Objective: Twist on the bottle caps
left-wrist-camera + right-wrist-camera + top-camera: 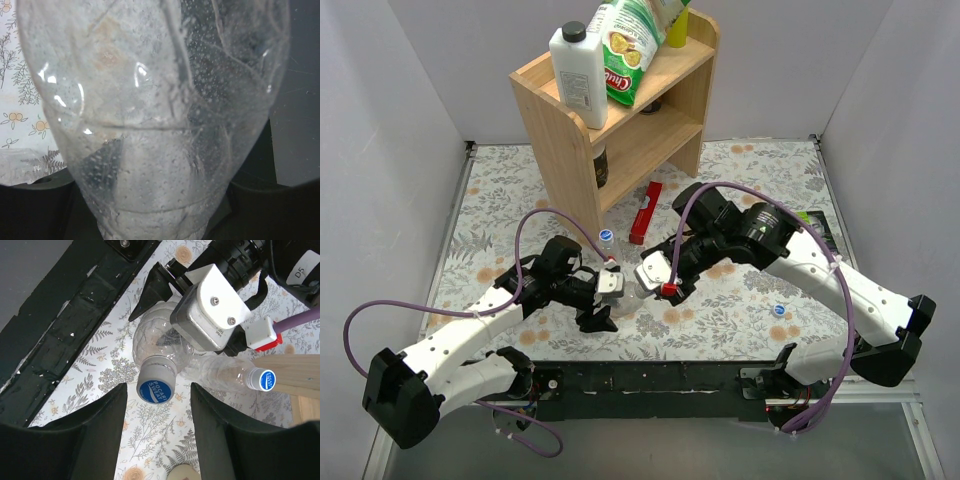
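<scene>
A clear bottle (160, 337) is held off the table with my left gripper (605, 305) shut on its body; in the left wrist view the bottle (155, 120) fills the picture and hides the fingers. A blue-topped cap (156, 387) sits on this bottle's neck. My right gripper (158, 402) is open, its two black fingers either side of the cap and apart from it. A second clear bottle (220, 372) stands on the table with a blue cap (266, 380) on it, beside the shelf leg. One loose blue cap (779, 311) lies on the table at the right.
A wooden shelf (620, 120) stands at the back, carrying a white jug (578, 75) and a green snack bag (632, 45). A red bar (645, 212) lies in front of it. A dark object (820, 225) sits at the right edge. Grey walls close in three sides.
</scene>
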Controlling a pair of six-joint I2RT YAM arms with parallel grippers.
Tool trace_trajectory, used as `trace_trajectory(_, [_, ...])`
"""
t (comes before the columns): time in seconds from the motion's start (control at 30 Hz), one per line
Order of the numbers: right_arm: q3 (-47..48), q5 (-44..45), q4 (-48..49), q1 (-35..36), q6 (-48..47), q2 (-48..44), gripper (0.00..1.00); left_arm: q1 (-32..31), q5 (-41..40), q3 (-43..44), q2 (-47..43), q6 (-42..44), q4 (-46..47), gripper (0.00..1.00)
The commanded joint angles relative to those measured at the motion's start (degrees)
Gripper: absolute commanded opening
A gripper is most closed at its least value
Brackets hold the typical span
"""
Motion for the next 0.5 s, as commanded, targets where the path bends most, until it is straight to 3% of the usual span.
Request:
trace_trajectory(0.0, [-0.4, -0.6, 0.7, 1.1, -2.7, 0.3, 0.59, 0.0, 1.6, 2.4, -0.5, 0.5, -0.2, 0.0])
trace_trajectory(0.2, [-0.1, -0.6, -0.1, 1.5, -2.7, 1.1, 0.46, 0.0, 1.7, 2.4, -0.5, 0.5, 0.1, 0.0])
trace_trajectory(0.37, [0.4, -0.2, -0.9, 1.5, 0.0, 3.0, 0.28, 0.0, 1.1, 2.4, -0.7, -0.1, 1.0, 0.0])
trace_trajectory(0.47, [1.7, 0.9, -0.2, 1.3, 7.2, 5.3, 0.15, 0.0, 0.3, 2.2, -0.8, -1.5, 2.4, 0.0])
